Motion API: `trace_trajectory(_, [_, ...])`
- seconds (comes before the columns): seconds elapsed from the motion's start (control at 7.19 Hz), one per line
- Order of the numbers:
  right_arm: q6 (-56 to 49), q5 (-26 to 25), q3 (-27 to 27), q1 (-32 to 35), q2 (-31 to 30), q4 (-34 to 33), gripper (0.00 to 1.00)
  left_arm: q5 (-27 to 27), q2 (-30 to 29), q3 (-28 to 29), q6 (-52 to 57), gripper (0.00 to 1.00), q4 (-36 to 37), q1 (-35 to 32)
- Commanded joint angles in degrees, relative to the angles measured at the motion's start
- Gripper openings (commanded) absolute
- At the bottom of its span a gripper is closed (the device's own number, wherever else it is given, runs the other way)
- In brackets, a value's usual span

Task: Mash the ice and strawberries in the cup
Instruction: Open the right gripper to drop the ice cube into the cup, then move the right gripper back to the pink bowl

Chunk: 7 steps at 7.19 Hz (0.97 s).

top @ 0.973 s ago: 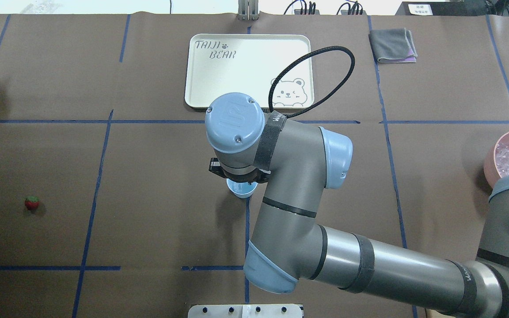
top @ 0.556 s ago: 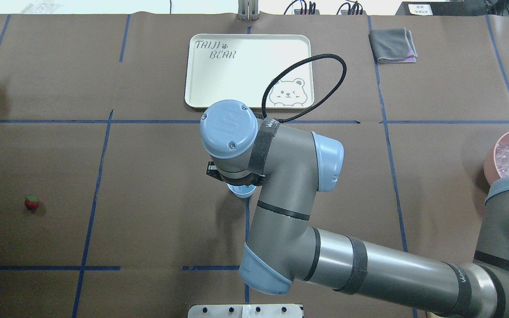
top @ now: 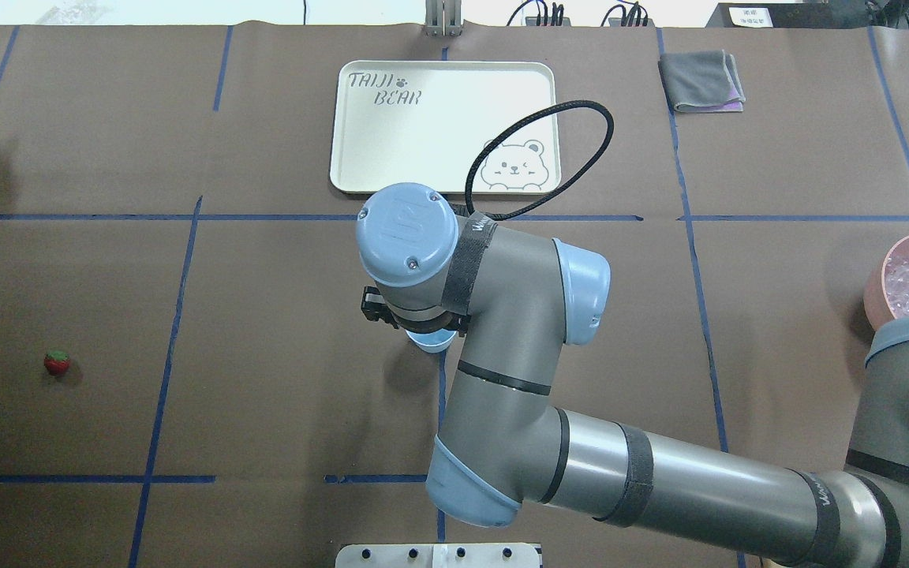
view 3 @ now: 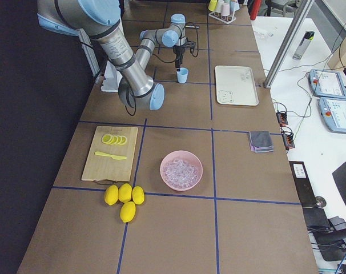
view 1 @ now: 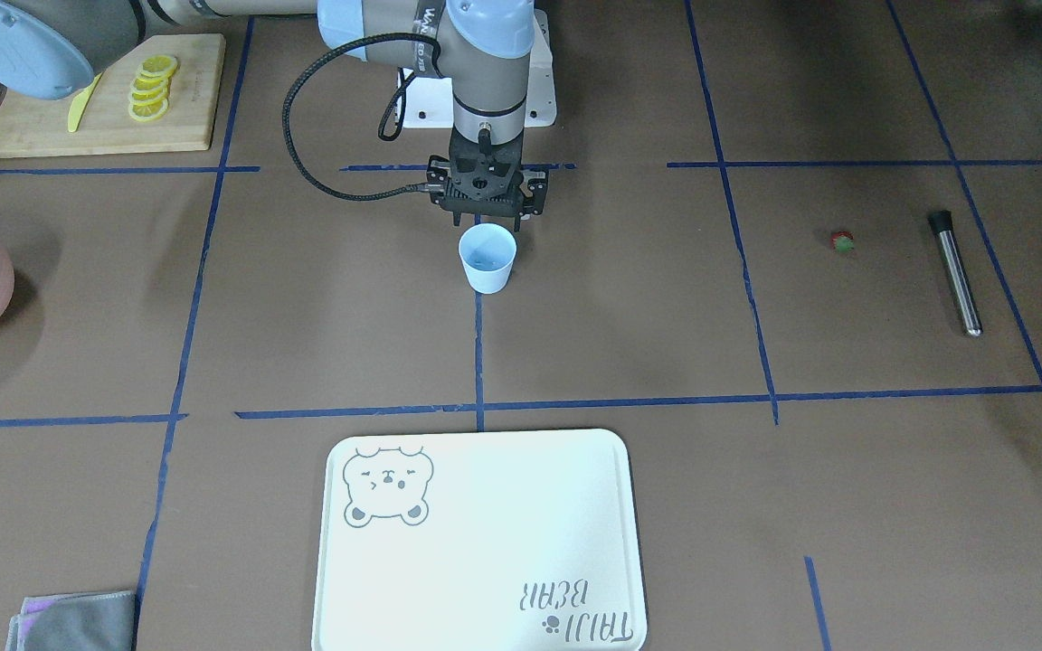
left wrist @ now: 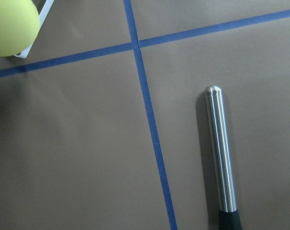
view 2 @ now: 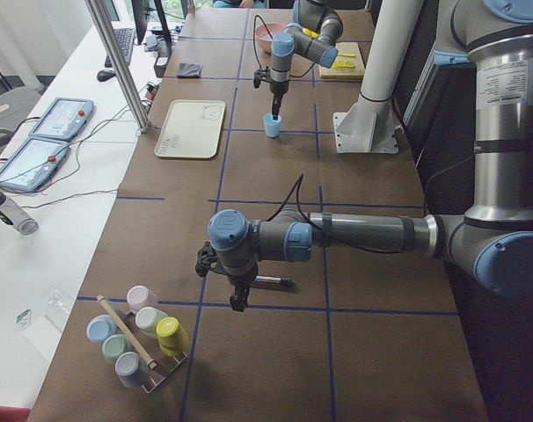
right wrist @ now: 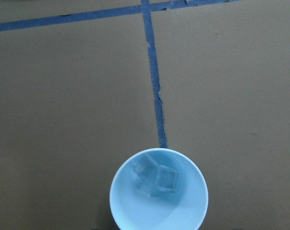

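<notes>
Since a second ago my right wrist [top: 407, 234] has drifted back toward my base, and from overhead it now covers more of the cup [view 1: 487, 262]; the cup itself has not shifted. My right pincer [view 1: 487, 220] hangs just above the cup's rim, on the base side. Its jaws are parted; whether they are still moving I cannot tell.

The ice [right wrist: 159, 181], two clear cubes touching each other, lies at the bottom of the cup. The strawberry [top: 57, 362] sits well apart from the cup, on my left side, and the rod [left wrist: 220, 153] lies farther from the cup again. My left pincer [view 2: 238, 303] hovers out there too, well apart from the cup; its grip I cannot tell.

I judge the ice step done, with clearing away in hand. To do it well I rise straight up before moving sideways, since a light cup tips at a nudge on the rim.

The cup stands upright, mouth up, long axis vertical. The rod lies flat. The strawberry is too small to tell which way its leafy end points.
</notes>
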Motion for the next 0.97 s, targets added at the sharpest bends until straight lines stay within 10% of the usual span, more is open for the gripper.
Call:
trace_trajectory(0.0, [-2.54, 0.51, 0.80, 1.63, -0.29, -0.08, 0.99, 0.07, 0.00, 0.00, 0.00, 1.00, 0.00, 0.09])
trace_trajectory(0.83, [-31.75, 12.01, 26.96, 20.33, -31.51, 0.79, 0.99, -0.02, 0.00, -0.09, 0.00, 1.00, 0.00, 0.53])
